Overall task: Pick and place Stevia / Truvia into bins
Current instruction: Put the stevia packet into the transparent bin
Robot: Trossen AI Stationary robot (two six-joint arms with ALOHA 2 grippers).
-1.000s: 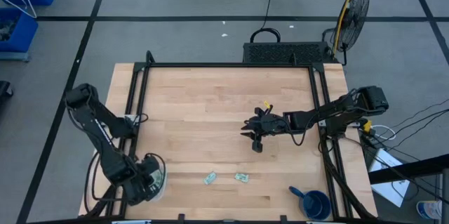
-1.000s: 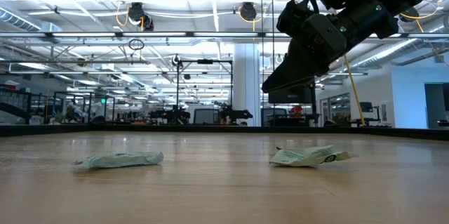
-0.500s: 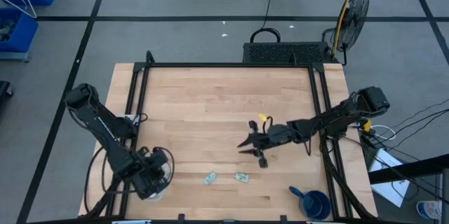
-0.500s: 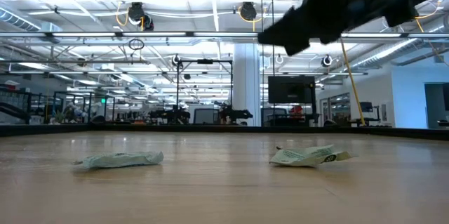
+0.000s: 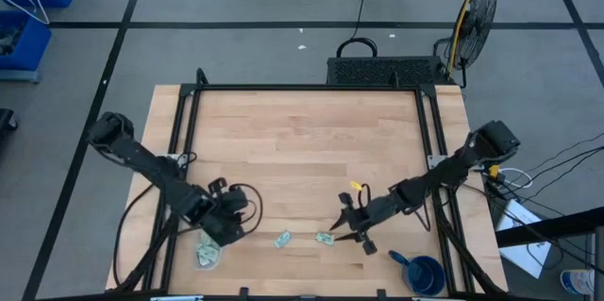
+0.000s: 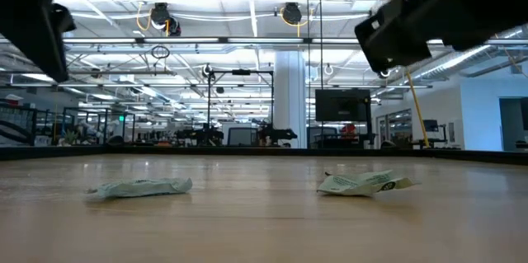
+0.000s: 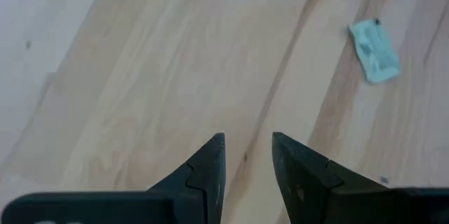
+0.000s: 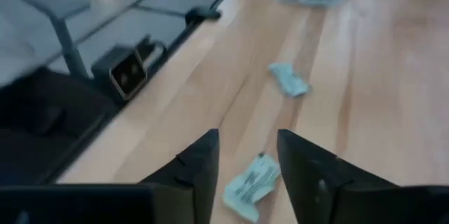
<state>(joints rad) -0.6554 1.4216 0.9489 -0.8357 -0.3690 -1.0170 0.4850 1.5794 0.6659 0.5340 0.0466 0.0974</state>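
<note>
1. Near the table's front edge, the right gripper (image 5: pixel 351 225) hung with its fingers spread and empty; the nearer sachet (image 5: pixel 326 239) lay just beside it, toward the left arm; in the right wrist view that sachet (image 8: pixel 250 184) sat between and just ahead of the fingertips (image 8: pixel 208 140), its long axis slanted across the gap.
2. Beyond it lay the second sachet (image 5: pixel 282 240), near the first but apart, about midway between the arms; the left gripper (image 5: pixel 236 214), fingers parted a little and empty, hovered near this one.
3. Farther out, the clear bin (image 5: pixel 208 254) stood at the front left corner, sachets already inside; the right arm looked better placed for the nearer sachet, the left for the other.
</note>
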